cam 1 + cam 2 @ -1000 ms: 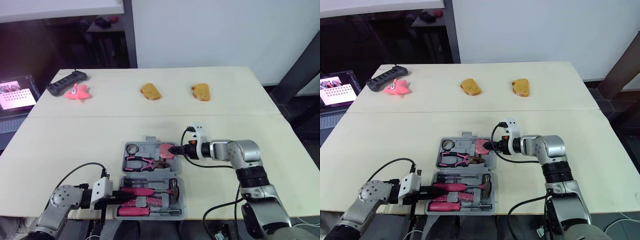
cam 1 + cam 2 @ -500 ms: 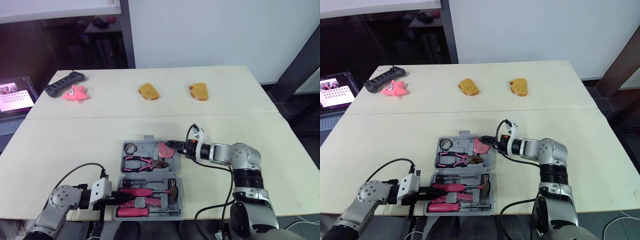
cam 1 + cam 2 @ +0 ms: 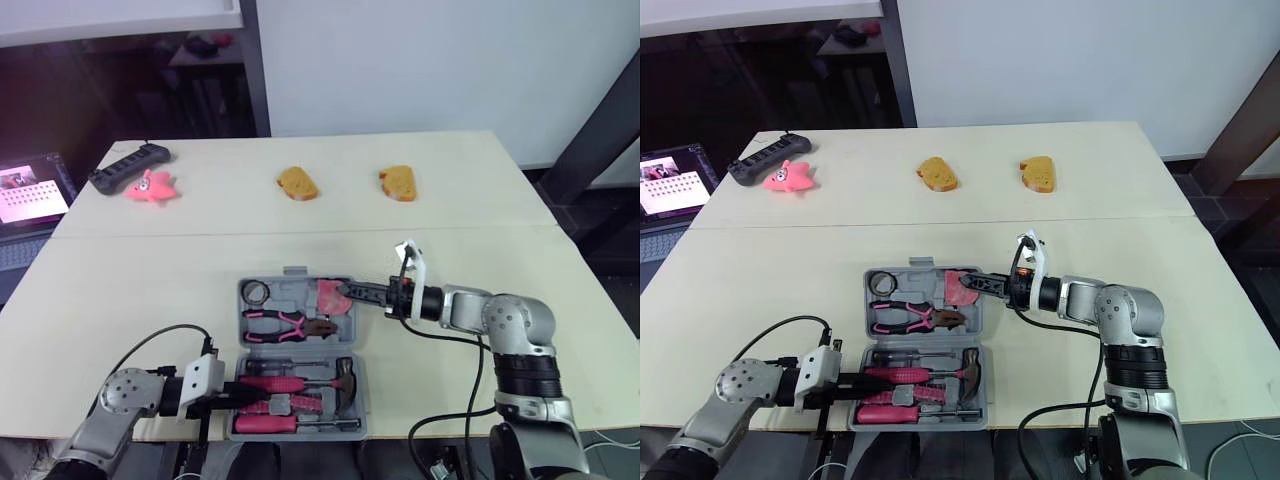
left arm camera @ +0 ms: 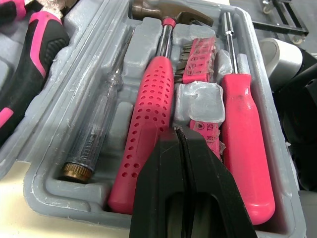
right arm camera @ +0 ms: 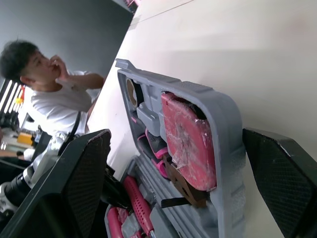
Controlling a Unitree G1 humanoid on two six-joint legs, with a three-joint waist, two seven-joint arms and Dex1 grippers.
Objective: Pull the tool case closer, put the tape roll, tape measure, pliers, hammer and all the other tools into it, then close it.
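The open tool case [image 3: 300, 290] is set at the front edge of the table [image 3: 150, 280]. By its tape measure [image 5: 190, 144], the right gripper [image 3: 352, 290] is seen spread wide in the right wrist view. The left gripper [image 4: 181, 134] is pressed together over the hammer [image 4: 153, 99]. Wide table is left behind.

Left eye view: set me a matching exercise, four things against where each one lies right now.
Things:
1. tape roll
2. tape measure
3. hammer
4. pink toy

Places:
A. near half of the tool case, among the pink-handled tools
B. far left of the table, beside the power strip
C. far half of the tool case, left corner
D. far half of the tool case, right end

Pairs: 1-C, 2-D, 3-A, 4-B
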